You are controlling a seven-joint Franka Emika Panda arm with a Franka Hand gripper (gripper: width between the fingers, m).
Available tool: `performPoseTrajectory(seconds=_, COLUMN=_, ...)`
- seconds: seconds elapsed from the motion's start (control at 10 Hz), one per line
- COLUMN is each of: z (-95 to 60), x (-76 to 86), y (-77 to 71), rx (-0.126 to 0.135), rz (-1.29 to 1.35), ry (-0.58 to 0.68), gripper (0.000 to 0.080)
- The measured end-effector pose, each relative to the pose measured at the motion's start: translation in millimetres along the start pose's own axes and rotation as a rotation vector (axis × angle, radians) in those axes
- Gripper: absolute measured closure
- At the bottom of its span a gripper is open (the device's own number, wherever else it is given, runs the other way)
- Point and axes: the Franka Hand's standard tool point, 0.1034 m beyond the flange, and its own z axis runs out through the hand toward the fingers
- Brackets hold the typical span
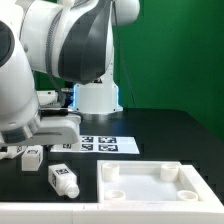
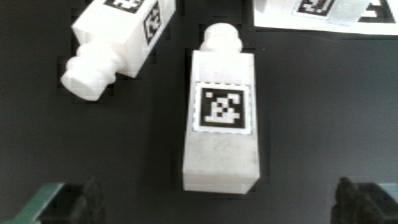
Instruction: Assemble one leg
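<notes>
Pincer [image 2: 215,198] apart, empty. Leg [image 2: 221,110] centred in gap between fingers [image 2: 63,205]; I judge this staged for closing across narrow width. Second leg [image 2: 111,45] just outside span, angled.

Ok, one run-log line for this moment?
phase: pre-grasp | tool: open, over lying leg, not touching | second leg: alongside, loose | panel: no legs fitted

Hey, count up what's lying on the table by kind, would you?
Legs: at least 3
Square panel: 1
Marker board: 1
Total: at least 5.
</notes>
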Motion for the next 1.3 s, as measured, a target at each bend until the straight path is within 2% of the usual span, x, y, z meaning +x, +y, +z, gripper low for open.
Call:
performPoseTrajectory(seconds=0.2, z=16.7, x=4.5, y=-7.2, rx=-0.007, rz=0.009, ry=-0.036, gripper=0.015)
performPoseTrajectory(seconds=0.6, z=18.8, x=3.9, y=-6.2, rx=-0.006, rz=0.012, ry=-0.042, gripper=0.015)
performPoseTrajectory(seconds=0.8, z=36.9, x=0.9, y=-6.2, rx=0.001, rz=0.031, ry=-0.084, gripper=0.015)
performPoseTrajectory(seconds=1.1, z=35.7, x=1.9, y=-6.1, rx=0.0, rz=0.029, ry=-0.079, gripper=0.0173)
performPoseTrajectory(seconds=1.2, z=35.7, x=2.0, y=-6.1, rx=0.0, rz=0.029, ry=-0.079, gripper=0.0384)
performPoseTrajectory(seconds=1.3, z=35.7, x=2.0, y=-6.1, rx=0.0, rz=0.029, ry=-0.079, gripper=0.0384)
